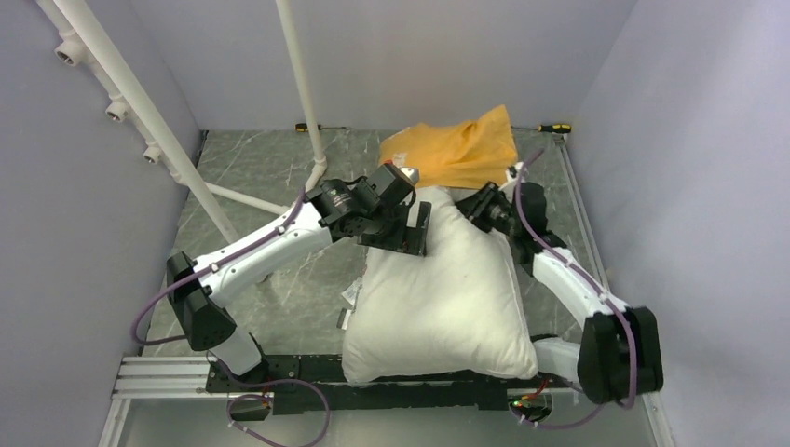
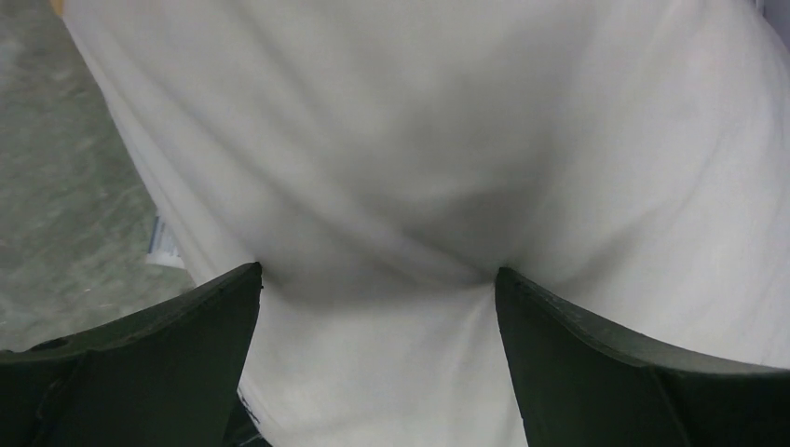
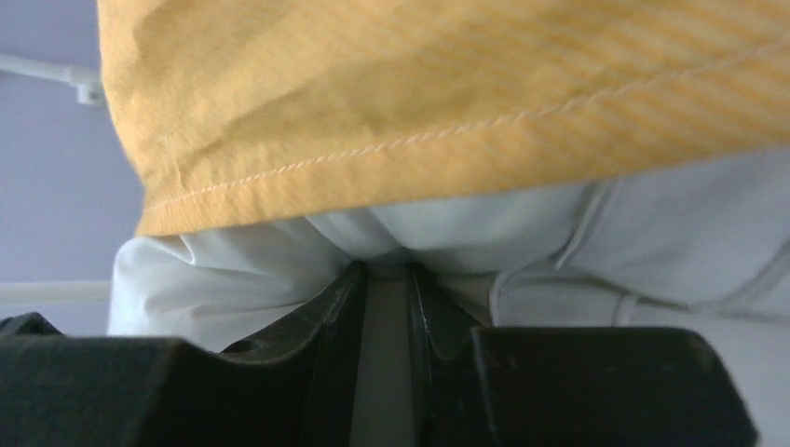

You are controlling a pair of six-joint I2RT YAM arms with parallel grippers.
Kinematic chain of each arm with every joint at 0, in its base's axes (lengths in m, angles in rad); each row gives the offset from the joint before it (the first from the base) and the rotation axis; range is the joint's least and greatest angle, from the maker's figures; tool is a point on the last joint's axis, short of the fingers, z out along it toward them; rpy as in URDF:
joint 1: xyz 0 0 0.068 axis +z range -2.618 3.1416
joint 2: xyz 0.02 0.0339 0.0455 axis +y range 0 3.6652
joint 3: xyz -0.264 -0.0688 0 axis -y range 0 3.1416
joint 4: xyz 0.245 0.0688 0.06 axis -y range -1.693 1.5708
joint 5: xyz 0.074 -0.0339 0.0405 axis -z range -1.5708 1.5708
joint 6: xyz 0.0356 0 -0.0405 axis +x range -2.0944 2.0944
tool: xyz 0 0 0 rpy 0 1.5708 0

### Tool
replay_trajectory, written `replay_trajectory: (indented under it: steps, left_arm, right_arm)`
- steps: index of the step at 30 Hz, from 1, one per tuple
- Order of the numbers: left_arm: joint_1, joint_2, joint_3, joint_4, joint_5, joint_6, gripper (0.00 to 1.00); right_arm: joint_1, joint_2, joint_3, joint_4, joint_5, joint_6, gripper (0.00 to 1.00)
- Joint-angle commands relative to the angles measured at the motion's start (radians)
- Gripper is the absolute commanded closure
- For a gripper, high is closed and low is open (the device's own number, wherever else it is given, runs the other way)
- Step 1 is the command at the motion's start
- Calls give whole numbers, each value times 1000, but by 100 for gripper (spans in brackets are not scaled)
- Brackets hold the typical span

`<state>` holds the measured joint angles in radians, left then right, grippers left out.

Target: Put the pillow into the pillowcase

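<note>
Closest in, the right end effector (image 3: pixel 386 279) clamps a fold of the pillow (image 3: pixel 447 233) just under the yellow pillowcase (image 3: pixel 419 93) hem, seemingly to feed it in, while the left end effector (image 2: pixel 377 275), fingers spread, steadies it on the surface (image 1: pixel 270 168).

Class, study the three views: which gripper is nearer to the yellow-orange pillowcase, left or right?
Right. The right gripper pinches the pillow corner right at the pillowcase hem. The left gripper sits open against the pillow's side, farther from it.

Top view overhead, far; wrist views pressed close (both share pillow (image 1: pixel 447 298)).
</note>
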<state>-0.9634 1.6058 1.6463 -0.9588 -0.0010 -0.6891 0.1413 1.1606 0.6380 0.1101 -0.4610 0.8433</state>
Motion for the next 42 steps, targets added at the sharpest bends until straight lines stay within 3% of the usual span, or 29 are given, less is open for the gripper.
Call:
replay_trajectory:
  steps: [1, 4, 7, 12, 16, 17, 18, 19, 20, 21, 24, 27, 31, 36, 42]
  left_arm:
    - [0, -77, 19, -31, -74, 22, 1]
    - [0, -104, -4, -3, -79, 4, 1]
    - [-3, -136, -31, 68, -74, -6, 1]
    - [3, -134, -141, 346, 112, -41, 1]
    - [2, -59, -169, 448, 144, -75, 2]
    - [3, -44, -185, 478, 147, -80, 9]
    - [6, -30, -200, 505, 157, -85, 27]
    - [10, -18, -205, 508, 161, -83, 52]
    - [11, -11, -204, 492, 144, -81, 83]
    - [18, -9, -207, 465, 117, -82, 99]
    - [81, -47, -264, 399, 54, -79, 100]
    - [167, -143, -333, 330, 5, -45, 100]
    - [267, -291, -395, 272, -25, -2, 100]
    - [348, -407, -434, 226, 10, 26, 100]
    - [390, -439, -462, 191, 17, 20, 100]
  right_arm:
    - [143, 199, 85, 116, -37, 118, 71]
    - [174, 334, 241, 125, -64, 123, 64]
    - [192, 384, 377, 26, -62, 71, 57]
    - [196, 372, 389, -5, -54, 57, 51]
    - [200, 346, 347, 26, -52, 85, 50]
    - [201, 343, 345, 26, -54, 87, 50]
    - [201, 342, 348, 20, -58, 82, 50]
    - [202, 340, 355, 8, -58, 75, 50]
    - [202, 336, 367, -18, -57, 58, 50]
    - [201, 329, 385, -52, -49, 35, 47]
    - [201, 286, 462, -220, -14, -70, 38]
    - [200, 213, 543, -430, 77, -213, 23]
    - [161, 111, 572, -584, 198, -342, 6]
    - [10, 83, 516, -546, 132, -384, 3]
    - [-3, 207, 533, -494, 220, -438, 2]
